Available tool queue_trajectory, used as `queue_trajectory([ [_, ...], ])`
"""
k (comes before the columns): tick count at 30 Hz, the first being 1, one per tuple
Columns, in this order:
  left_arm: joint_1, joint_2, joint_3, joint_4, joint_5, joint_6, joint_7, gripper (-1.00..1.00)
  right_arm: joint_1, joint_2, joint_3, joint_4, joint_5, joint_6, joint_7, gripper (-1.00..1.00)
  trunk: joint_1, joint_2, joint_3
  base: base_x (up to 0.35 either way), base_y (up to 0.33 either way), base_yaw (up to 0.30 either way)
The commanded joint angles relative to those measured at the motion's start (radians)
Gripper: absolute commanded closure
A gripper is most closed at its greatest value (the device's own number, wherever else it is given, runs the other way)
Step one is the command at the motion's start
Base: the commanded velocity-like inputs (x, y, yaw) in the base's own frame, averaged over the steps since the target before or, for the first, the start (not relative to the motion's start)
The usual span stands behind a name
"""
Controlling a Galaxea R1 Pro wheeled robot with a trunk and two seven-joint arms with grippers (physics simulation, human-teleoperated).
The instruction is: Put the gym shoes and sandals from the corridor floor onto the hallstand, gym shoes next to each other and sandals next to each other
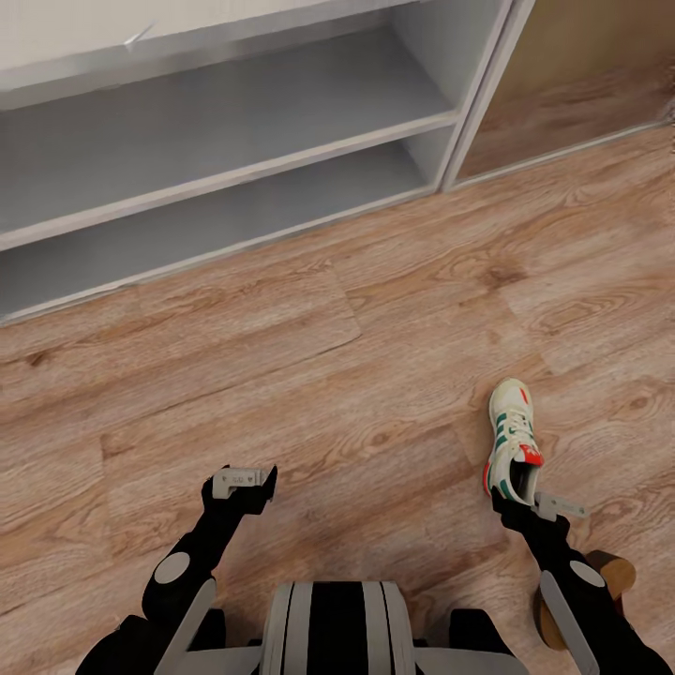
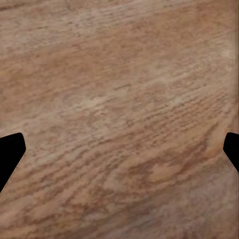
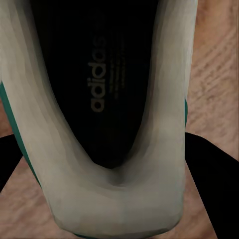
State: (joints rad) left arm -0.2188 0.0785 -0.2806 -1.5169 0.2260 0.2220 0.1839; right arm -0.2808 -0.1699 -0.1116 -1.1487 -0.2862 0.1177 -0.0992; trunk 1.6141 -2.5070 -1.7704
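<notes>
Gym shoe (image 1: 514, 439) on floor (image 1: 356, 375) (toe toward hallstand (image 1: 225, 159)).

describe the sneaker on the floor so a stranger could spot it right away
Start at the white hallstand and come down across the corridor floor toward the right gripper. The gym shoe lies just ahead of it: cream-white, green stripes, red-orange patches.

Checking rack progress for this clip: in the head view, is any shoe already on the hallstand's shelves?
No. Both hallstand shelves look bare, and the one gym shoe in sight lies on the corridor floor.
</notes>
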Motion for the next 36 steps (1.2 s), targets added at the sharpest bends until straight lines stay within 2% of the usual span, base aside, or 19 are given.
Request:
queue_trajectory([
  [1,-0.001,0.001,-0.003,-0.001,0.010,0.003,0.009,-1.00,0.000,0.000,0.001,-0.002,-0.008,0.005,-0.005,1.00,-0.001,0.000,0.003,0.000,0.000,0.000],
  [15,-0.001,0.000,0.000,0.005,0.010,0.003,0.008,-1.00,0.001,0.001,0.003,-0.002,-0.008,0.007,-0.005,1.00,-0.007,0.003,0.058,0.000,0.000,0.000],
  [24,-0.001,0.000,0.005,0.008,0.010,0.003,0.008,-1.00,0.005,0.000,0.003,-0.015,-0.008,0.011,-0.003,1.00,-0.007,0.003,0.058,0.000,0.000,0.000],
  [28,0.001,0.000,0.001,0.008,0.010,-0.019,0.007,-1.00,0.010,-0.001,0.002,-0.042,-0.009,0.051,-0.002,1.00,-0.007,0.003,0.058,0.000,0.000,0.000],
  [32,0.020,0.000,-0.002,0.008,0.011,-0.104,0.009,-1.00,0.011,-0.002,0.001,-0.049,-0.011,0.162,-0.003,1.00,-0.007,0.003,0.058,0.000,0.000,0.000],
  [34,0.030,-0.001,0.003,0.007,0.010,-0.124,0.012,-1.00,0.012,-0.002,-0.001,-0.050,-0.011,0.219,-0.003,1.00,-0.008,0.004,0.065,0.000,0.000,0.000],
  [36,0.032,-0.002,0.005,0.007,0.010,-0.128,0.014,-1.00,0.012,-0.002,-0.001,-0.050,-0.012,0.238,-0.003,1.00,-0.009,0.004,0.073,0.000,0.000,0.000],
])
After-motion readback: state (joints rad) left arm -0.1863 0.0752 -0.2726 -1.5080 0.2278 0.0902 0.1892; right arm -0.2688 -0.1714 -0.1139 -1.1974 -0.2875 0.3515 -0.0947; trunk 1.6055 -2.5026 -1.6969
